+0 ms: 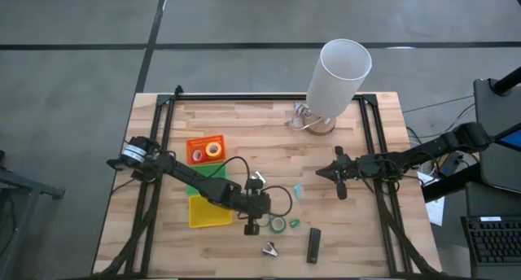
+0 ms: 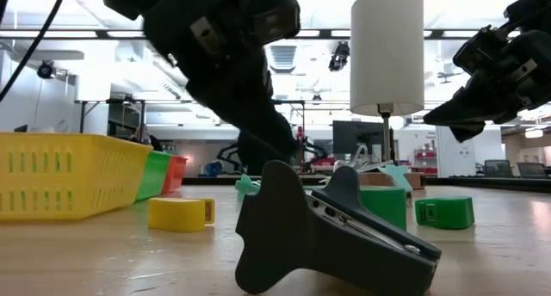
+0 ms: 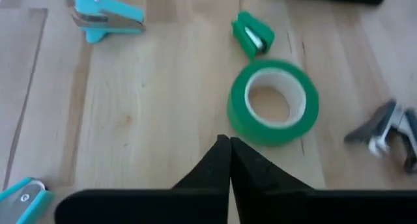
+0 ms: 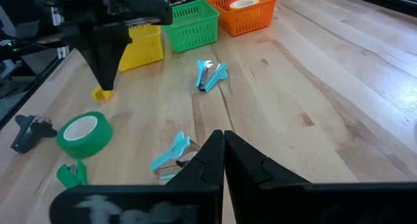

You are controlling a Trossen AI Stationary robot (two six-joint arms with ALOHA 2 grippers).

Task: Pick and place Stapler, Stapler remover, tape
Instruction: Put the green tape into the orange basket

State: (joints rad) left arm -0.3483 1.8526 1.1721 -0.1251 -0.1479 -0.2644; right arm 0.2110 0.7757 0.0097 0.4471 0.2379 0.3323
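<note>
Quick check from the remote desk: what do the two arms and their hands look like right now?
Both arms are dark, jointed and slim. The left arm carries a white-banded joint near its base and a black cable looping beside its hand. The right arm ends in a matching black hand. In each wrist view the fingers taper to wedge-shaped tips.

High view looks straight down; low view level, close; both wrist views share green tape (image 3: 273,101).

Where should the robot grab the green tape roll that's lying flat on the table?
Best guess: come straight down on the green tape roll, with one finger in its open middle and one outside, pinching the ring wall. It lies flat with the hole facing up, so the low sides offer little to grip. The left gripper, now shut, is nearest.
</note>
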